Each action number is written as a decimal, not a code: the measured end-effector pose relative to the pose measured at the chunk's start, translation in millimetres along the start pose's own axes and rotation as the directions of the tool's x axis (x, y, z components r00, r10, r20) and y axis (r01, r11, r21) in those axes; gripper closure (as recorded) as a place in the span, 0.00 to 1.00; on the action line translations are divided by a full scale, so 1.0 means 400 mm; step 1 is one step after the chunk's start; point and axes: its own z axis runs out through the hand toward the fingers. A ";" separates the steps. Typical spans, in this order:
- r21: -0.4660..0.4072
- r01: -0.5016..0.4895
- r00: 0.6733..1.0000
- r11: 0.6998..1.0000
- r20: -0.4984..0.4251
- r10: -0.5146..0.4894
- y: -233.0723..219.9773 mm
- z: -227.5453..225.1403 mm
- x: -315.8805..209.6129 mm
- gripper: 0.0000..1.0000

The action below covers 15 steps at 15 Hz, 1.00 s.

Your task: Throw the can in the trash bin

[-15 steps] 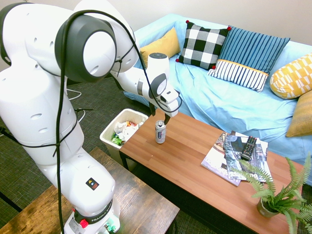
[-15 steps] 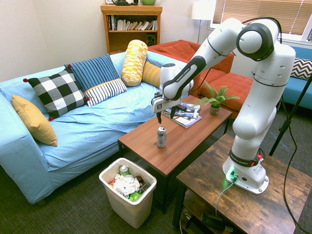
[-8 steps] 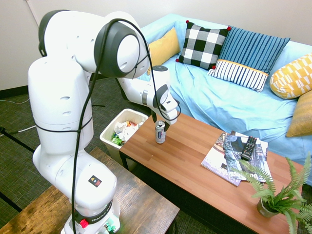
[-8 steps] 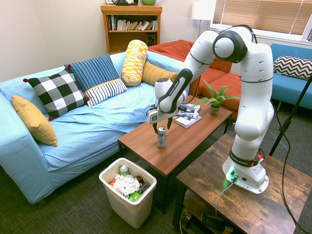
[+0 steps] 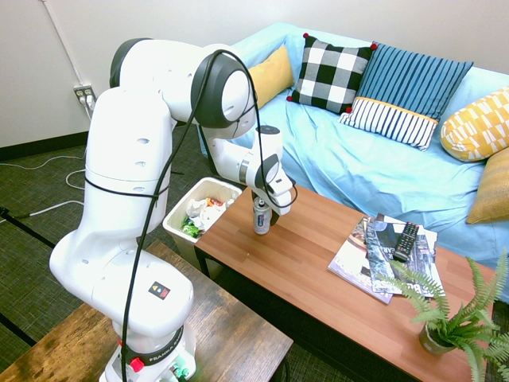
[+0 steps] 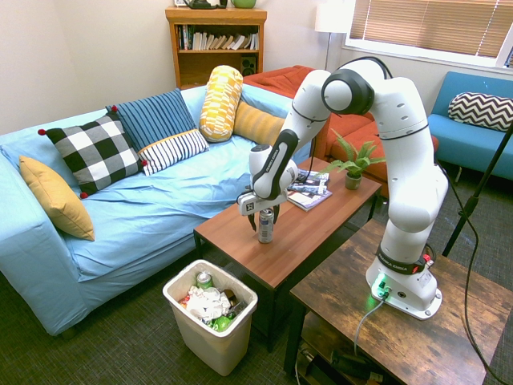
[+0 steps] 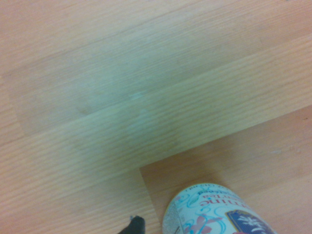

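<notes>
The slim silver can point(image 5: 260, 217) point(image 6: 265, 230) with a dark blue label stands upright near the end of the wooden coffee table point(image 5: 318, 278) point(image 6: 317, 228). My gripper point(image 5: 265, 212) point(image 6: 265, 216) has come down over it, fingers open on either side of the can's upper part. In the wrist view the can's printed side shows at the lower edge, right of centre, close and blurred. The cream-white trash bin point(image 5: 176, 213) point(image 6: 210, 346) sits on the floor just beyond the table's end, part full of crumpled paper and other rubbish.
Magazines with a black remote point(image 5: 390, 243) point(image 6: 304, 186) lie further along the table, and a potted fern point(image 5: 449, 318) point(image 6: 353, 164) stands at its far end. A blue sofa point(image 5: 374, 159) point(image 6: 136, 208) with several cushions runs along the table's far side.
The arm has swung down and the gripper has dropped from above the can to straddle its top. The can has not moved.
</notes>
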 end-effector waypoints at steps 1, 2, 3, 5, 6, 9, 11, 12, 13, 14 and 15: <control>-0.001 -0.003 1.000 1.000 0.000 0.003 0.001 0.001 0.002 1.00; -0.001 -0.004 1.000 1.000 0.000 0.004 0.003 0.001 0.003 1.00; -0.003 -0.005 1.000 1.000 0.002 0.005 0.006 0.003 0.005 1.00; -0.006 -0.006 1.000 1.000 0.006 0.007 0.017 0.003 0.002 1.00; -0.009 -0.006 1.000 1.000 0.008 0.006 0.023 0.002 -0.002 1.00; -0.012 -0.002 1.000 1.000 0.009 0.002 0.043 -0.010 -0.014 1.00; -0.011 0.001 1.000 1.000 0.005 0.000 0.056 -0.024 -0.020 1.00; -0.007 0.008 1.000 1.000 0.000 -0.008 0.061 -0.038 -0.027 1.00; -0.001 0.023 1.000 1.000 -0.010 -0.023 0.065 -0.058 -0.037 1.00; 0.006 0.045 0.999 0.999 -0.027 -0.045 0.066 -0.086 -0.056 1.00; 0.016 0.070 0.997 0.997 -0.046 -0.069 0.060 -0.125 -0.086 1.00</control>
